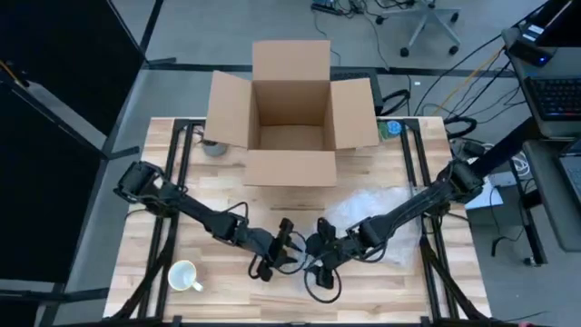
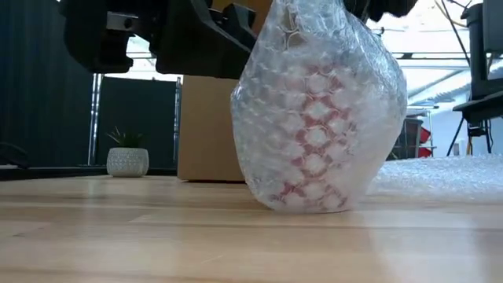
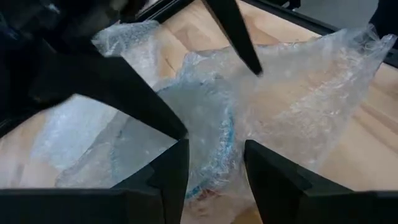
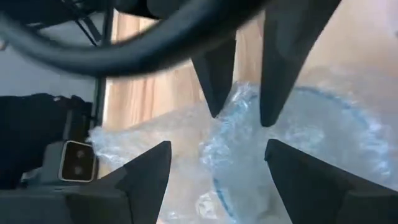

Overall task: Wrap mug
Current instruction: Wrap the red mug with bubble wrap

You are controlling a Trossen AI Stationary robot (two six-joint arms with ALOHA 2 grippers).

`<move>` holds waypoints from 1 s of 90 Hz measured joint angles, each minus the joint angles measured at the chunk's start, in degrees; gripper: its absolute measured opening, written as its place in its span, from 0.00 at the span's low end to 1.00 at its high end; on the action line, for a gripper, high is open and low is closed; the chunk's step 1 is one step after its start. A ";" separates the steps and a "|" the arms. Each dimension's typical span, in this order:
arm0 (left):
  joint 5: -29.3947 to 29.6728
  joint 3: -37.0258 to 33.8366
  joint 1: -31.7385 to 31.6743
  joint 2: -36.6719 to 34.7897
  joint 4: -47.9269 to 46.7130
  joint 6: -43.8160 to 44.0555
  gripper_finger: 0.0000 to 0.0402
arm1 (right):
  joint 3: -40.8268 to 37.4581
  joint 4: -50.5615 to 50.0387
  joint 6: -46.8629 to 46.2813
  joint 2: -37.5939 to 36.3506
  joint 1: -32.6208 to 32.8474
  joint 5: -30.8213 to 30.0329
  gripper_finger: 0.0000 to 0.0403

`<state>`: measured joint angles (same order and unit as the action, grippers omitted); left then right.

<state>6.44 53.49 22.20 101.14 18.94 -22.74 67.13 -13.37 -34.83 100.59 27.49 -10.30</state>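
Our left gripper (image 3: 214,177) has its two fingers apart, and the mug (image 3: 214,143) sits right in front of that gap, wrapped in bubble wrap (image 3: 292,99). We see a blue ring of the mug through the wrap.

Our right gripper (image 4: 217,171) also has its fingers wide apart. The wrapped mug (image 4: 292,143) lies just past them, and the two fingers (image 4: 217,74) of the left gripper point down at it from the other side.

From above, both grippers meet near the front middle of the table (image 1: 136,227), left gripper (image 1: 272,259) and right gripper (image 1: 320,259) close together. We cannot see the mug there, because the arms hide it.

From low down, the mug (image 2: 318,130) stands on the wood, all covered in wrap, with red showing through.

More bubble wrap (image 1: 372,207) lies flat beside the right arm. An open box (image 1: 290,118) stands at the back. A white cup (image 1: 184,275) rests near the front left corner.
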 joint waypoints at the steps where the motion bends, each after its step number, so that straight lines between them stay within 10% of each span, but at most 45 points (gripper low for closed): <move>1: -0.01 0.00 0.00 0.00 0.01 0.00 0.36 | 0.00 0.01 -0.01 0.27 0.00 -0.03 0.62; 90: 0.04 0.02 -0.11 0.00 2.19 -0.02 0.36 | 0.22 1.96 3.35 7.24 -3.41 0.02 0.62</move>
<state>6.48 53.52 22.09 101.14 21.12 -22.76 67.35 -11.41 -31.48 107.83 24.08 -10.27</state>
